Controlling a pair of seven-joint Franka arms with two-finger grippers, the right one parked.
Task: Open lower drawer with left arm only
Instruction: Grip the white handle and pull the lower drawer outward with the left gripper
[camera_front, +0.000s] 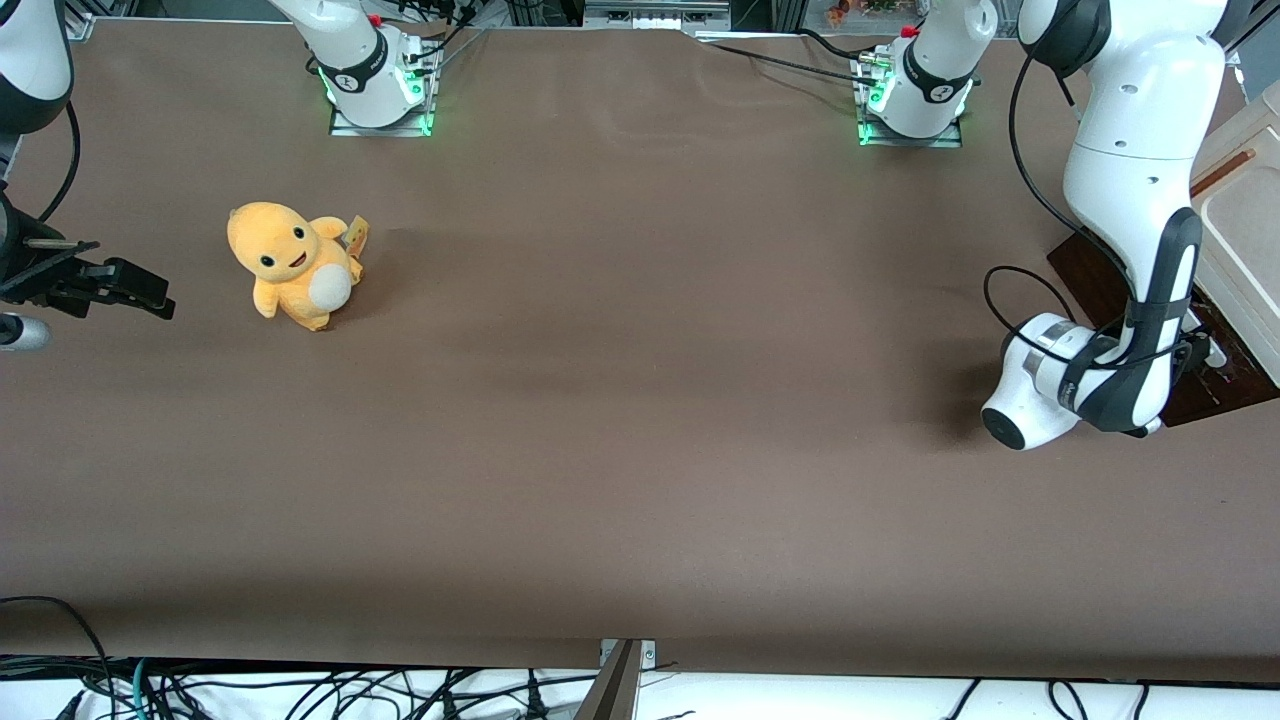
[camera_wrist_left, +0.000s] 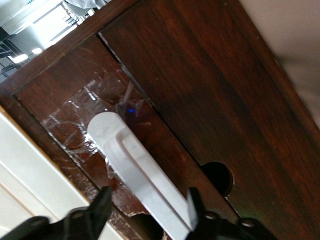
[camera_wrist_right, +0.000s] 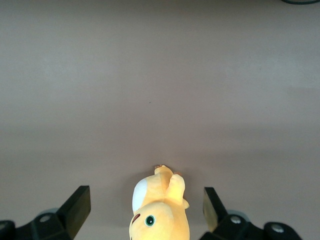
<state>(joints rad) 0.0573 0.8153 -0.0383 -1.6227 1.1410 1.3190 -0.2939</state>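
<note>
At the right edge of the front view, the left arm (camera_front: 1130, 180) is reaching down to the drawer (camera_front: 1215, 385) on the worktop (camera_front: 640, 400). The hand (camera_wrist_left: 145, 212) is straddling the white handle (camera_wrist_left: 135, 165), fingers apart. Gripping and pulling appear still to be done.

Bench (camera_front: 640, 420): brown matte surface filling nearly the whole front view.
Plush toy (camera_front: 293, 263): orange-yellow, white belly, upper left of the front view, sitting on the bench toward the parked arm's end.
Arm bases (camera_front: 380, 90): two white mounts with green lights, along the top edge.
Cabinet (camera_front: 1235, 230): dark wood and beige, right edge of the frame.
Claw (camera_wrist_left: 147, 212): at the cabinet's front, fingers spread either side of the white handle (camera_wrist_left: 135, 170).
</note>
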